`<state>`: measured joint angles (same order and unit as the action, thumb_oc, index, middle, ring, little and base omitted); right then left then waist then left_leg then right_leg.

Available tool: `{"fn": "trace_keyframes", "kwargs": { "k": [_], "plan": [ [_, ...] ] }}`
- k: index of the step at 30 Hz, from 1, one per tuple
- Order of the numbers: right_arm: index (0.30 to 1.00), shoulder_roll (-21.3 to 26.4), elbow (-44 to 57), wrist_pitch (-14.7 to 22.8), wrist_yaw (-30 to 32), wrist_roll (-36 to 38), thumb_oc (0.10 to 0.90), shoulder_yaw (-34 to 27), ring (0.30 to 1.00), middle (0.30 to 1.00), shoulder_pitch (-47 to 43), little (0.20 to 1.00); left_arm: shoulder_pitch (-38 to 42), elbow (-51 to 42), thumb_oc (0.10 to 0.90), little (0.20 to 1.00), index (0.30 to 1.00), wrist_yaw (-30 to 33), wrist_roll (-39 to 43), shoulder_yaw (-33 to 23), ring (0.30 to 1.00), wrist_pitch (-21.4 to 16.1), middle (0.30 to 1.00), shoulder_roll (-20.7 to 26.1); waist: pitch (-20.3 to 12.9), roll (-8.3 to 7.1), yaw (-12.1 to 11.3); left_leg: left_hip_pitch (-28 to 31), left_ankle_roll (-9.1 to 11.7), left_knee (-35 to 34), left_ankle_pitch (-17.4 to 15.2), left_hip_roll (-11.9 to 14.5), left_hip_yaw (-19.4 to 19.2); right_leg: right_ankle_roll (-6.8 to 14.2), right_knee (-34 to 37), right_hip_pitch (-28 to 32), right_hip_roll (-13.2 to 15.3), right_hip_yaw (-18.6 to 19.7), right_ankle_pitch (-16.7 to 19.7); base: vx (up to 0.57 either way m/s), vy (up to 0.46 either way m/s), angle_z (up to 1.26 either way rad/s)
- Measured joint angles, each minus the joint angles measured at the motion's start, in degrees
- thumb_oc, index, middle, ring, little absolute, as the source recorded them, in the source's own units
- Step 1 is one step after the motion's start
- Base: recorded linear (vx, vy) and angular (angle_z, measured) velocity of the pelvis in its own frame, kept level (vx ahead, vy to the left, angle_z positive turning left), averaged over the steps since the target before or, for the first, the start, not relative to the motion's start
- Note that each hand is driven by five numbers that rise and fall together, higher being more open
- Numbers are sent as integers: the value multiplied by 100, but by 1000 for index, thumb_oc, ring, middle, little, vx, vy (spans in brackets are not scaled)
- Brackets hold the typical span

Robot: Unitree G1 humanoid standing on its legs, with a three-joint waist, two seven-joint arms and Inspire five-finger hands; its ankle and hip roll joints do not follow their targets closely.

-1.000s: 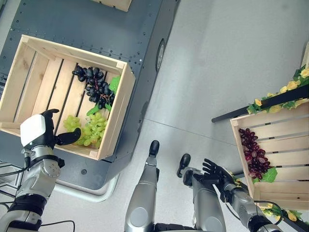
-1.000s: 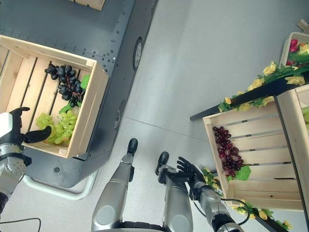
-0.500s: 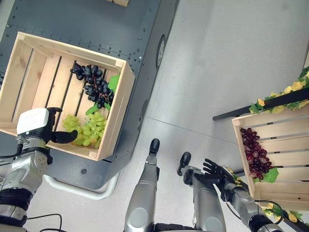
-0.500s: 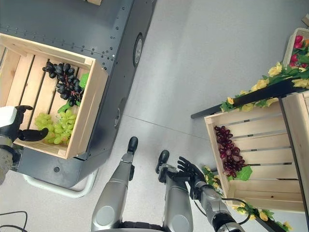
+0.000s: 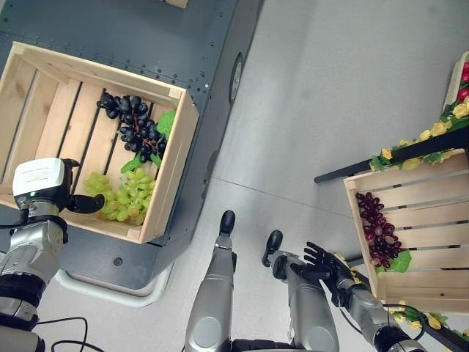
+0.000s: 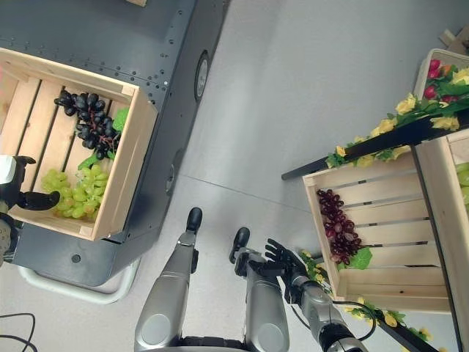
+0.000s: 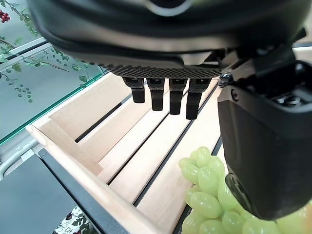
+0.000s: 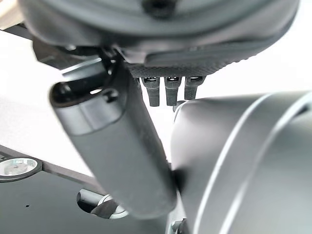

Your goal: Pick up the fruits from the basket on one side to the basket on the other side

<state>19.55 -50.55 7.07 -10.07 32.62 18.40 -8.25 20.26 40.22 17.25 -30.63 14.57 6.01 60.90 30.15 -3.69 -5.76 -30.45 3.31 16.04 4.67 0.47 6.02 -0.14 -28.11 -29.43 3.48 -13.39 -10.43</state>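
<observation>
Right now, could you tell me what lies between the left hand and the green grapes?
Nothing lies between them: in the left eye view the left hand is open with its thumb right beside the green grapes, inside the left crate.

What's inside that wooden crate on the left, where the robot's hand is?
Inside the wooden crate lie a bunch of black grapes and a bunch of green grapes on bare slats. The left hand hovers open beside the green bunch, covering part of the floor.

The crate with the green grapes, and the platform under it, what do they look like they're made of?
The crate looks like pale unfinished wood: visible grain, slatted floor with gaps. The platform under it looks like dark grey painted metal, matte, with rows of rivets or bolts. The green grapes look glossy, possibly plastic, but that's uncertain.
</observation>
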Motion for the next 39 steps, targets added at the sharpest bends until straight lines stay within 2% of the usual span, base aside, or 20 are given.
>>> {"fn": "trace_keyframes", "kwargs": {
  "k": [9, 16, 19, 23, 27, 31, 36, 39],
  "plan": [
    [900, 0, -30, 1, -19, 2, 800, 14, 900, 900, -26, 900, 172, -105, 800, 900, 900, -7, -1152, 452, 900, -31, 900, 148, 0, 0, 11, 1, 14, 33, -10, 32, -11, -6, 4, 5, -33, 20, 15, -2, 7, 0],
    [900, -2, -151, 2, -108, 1, 800, 7, 900, 900, -59, 900, 4, -775, 800, 900, 900, -455, -1487, 531, 900, -545, 900, 908, 3, 2, -11, 72, 18, 37, -12, 37, -14, -10, 14, 71, -42, 22, 16, -2, 4, 0],
    [900, -1, -214, 1, -141, 1, 800, 8, 900, 900, -67, 900, 13, -940, 800, 900, 900, -642, -1571, 531, 900, -764, 900, 1178, 4, 3, -14, 166, 21, 15, -16, 38, -14, -8, 49, 174, -44, 20, 17, 0, 0, 0],
    [900, -1, -286, 14, -226, 3, 800, -3, 900, 900, -67, 900, 55, -1219, 800, 900, 900, -1017, -1416, 538, 900, -784, 900, 1412, 5, 5, -18, 209, 22, -23, -15, 38, -14, -12, 85, 216, -46, 15, 18, 0, 0, 0],
    [900, -1, -318, 18, -240, 4, 800, -16, 900, 900, -67, 900, 69, -1333, 800, 900, 900, -1334, -1179, 530, 900, -776, 900, 1438, 9, 12, -42, 230, 21, -54, -14, 37, -14, 0, 115, 238, -46, 9, 25, 8, -2, 1],
    [900, -4, -387, 14, -242, 1, 800, -13, 900, 900, -61, 900, -27, -1332, 800, 900, 900, -1341, -1180, 505, 900, -776, 900, 1437, 13, 20, -103, 359, 21, -115, -14, 45, -17, 1, 209, 397, -54, -12, 24, 11, -4, 2],
    [900, -4, -477, -30, -242, 3, 800, -14, 900, 900, -59, 900, -294, -1331, 800, 900, 900, -1492, -1181, 22, 900, -837, 900, 1444, 18, 31, -207, 460, 21, -192, -12, 43, -12, 4, 275, 511, -48, -58, 22, 10, -4, 3],
    [900, -4, -493, -57, -242, 3, 800, -16, 900, 900, -51, 900, -396, -1439, 800, 900, 900, -1737, -1180, -20, 900, -955, 900, 1562, 19, 33, -217, 512, 20, -209, -13, 46, -12, -3, 304, 599, -35, -114, 10, 25, -21, 10]
  ]
}}
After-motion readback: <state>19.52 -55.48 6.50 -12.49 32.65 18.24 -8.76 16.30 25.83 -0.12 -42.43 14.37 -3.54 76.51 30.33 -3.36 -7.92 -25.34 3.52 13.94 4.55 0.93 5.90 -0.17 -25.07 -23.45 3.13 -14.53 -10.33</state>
